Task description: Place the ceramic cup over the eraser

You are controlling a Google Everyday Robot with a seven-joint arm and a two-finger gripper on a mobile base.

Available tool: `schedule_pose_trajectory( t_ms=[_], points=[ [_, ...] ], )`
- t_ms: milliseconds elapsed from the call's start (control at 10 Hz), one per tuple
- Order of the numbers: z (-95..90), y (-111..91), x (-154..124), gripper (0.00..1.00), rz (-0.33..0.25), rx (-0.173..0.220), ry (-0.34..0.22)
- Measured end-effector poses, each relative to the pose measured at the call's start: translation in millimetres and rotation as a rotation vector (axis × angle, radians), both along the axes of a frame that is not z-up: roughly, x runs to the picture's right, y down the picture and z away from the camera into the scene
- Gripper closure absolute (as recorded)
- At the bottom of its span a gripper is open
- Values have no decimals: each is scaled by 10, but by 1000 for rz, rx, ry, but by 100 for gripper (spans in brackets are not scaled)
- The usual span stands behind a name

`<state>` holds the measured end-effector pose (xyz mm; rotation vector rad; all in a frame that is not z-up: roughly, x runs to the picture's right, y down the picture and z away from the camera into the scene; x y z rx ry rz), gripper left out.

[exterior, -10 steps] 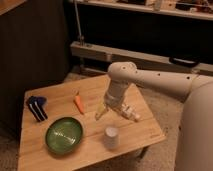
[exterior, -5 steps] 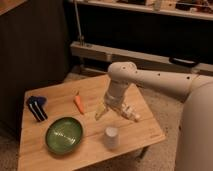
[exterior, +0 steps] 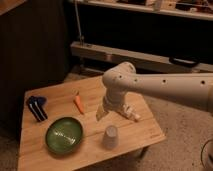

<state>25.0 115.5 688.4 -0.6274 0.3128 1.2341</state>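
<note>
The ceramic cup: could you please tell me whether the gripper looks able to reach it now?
Probably yes. The gripper hovers just behind the ceramic cup, over the table, with nothing between them; the green bowl stands off to the side.

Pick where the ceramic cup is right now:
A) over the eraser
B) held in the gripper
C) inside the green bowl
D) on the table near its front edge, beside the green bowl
D: the ceramic cup stands on the table next to the green bowl, well apart from the eraser, while the gripper hangs open and empty above the table just behind the cup.
</note>
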Motion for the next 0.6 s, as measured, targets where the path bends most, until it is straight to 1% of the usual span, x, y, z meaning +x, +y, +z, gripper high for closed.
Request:
schedule_pose_trajectory(
  t_ms=[100, 200, 300, 500, 600],
  points=[
    [-103, -49, 42, 26, -4, 41, 14],
    [-171, -58, 34, 26, -8, 60, 18],
    [-170, -53, 48, 26, -14, 66, 23],
    [-63, 38, 33, 26, -25, 47, 23],
    [39, 118, 0, 26, -32, 21, 22]
  ],
)
